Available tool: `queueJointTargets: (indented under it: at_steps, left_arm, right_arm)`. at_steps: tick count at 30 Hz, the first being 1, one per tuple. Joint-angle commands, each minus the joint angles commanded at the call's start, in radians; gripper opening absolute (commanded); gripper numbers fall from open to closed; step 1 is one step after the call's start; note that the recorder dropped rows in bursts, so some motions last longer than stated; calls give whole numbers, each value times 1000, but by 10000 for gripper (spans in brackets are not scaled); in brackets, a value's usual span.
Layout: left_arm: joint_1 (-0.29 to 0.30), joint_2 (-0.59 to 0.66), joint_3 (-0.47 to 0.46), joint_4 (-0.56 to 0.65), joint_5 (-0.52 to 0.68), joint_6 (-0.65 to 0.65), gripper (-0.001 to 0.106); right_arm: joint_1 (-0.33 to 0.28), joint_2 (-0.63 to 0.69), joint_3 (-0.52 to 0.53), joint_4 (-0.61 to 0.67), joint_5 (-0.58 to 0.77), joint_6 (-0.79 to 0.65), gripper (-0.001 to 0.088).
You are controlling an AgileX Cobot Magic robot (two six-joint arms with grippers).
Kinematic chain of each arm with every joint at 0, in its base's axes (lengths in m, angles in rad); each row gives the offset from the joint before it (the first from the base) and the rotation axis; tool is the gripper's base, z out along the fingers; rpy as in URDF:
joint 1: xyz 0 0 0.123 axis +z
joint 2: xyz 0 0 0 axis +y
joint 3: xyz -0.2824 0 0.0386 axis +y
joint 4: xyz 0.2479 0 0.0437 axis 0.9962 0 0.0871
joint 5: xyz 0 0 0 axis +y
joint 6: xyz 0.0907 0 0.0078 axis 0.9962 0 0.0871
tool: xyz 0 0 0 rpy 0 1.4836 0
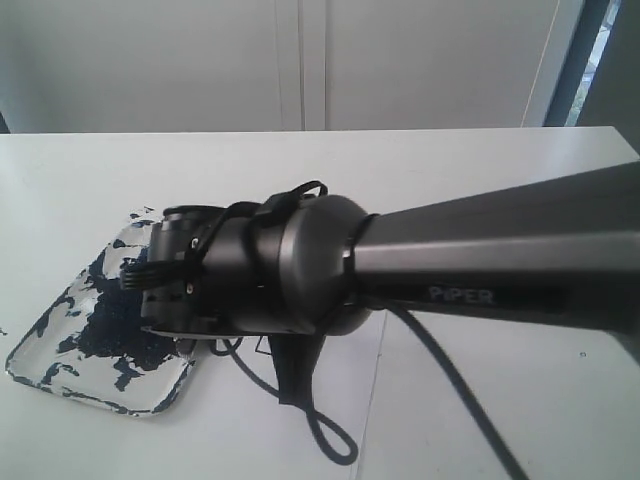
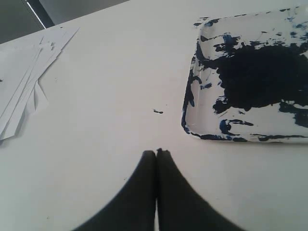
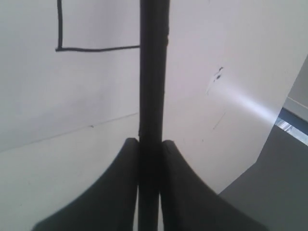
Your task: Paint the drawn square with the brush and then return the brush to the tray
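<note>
In the right wrist view my right gripper [image 3: 150,142] is shut on the brush [image 3: 153,72], whose black handle runs straight out past the frame edge, so its tip is hidden. The handle crosses one corner of the drawn square [image 3: 60,48], a black outline on white paper [image 3: 231,96]; the part inside the outline that shows is white. The tray [image 1: 140,405], clear plastic blotched with dark blue paint, lies at the table's front left. My right arm [image 1: 300,270] reaches across the table and hides its own gripper. My left gripper [image 2: 156,153] is shut and empty above bare table, near the tray [image 2: 188,126].
A loose stack of white sheets [image 2: 24,82] lies away from the tray in the left wrist view. A small paint speck [image 2: 158,111] marks the table between the gripper and the tray. Black cables [image 1: 320,430] hang under the right arm.
</note>
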Motion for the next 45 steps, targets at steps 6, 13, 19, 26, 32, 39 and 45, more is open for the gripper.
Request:
queueJointTargets:
  at_steps: [6, 13, 19, 26, 32, 39, 45]
  left_arm:
    - [0, 0, 0, 0, 0, 0, 0]
    - [0, 0, 0, 0, 0, 0, 0]
    - [0, 0, 0, 0, 0, 0, 0]
    - [0, 0, 0, 0, 0, 0, 0]
    - [0, 0, 0, 0, 0, 0, 0]
    - [0, 0, 0, 0, 0, 0, 0]
    - [0, 0, 0, 0, 0, 0, 0]
  right_arm:
    - [0, 52, -38, 9, 0, 0, 0]
    - [5, 54, -40, 99, -14, -58, 0]
    - [19, 54, -40, 132, -38, -79, 0]
    - [20, 54, -40, 101, -38, -83, 0]
    - [19, 80, -42, 1, -14, -41, 0]
    - [-1, 119, -42, -108, 27, 51, 0]
    - [-19, 147, -42, -163, 32, 116, 0]
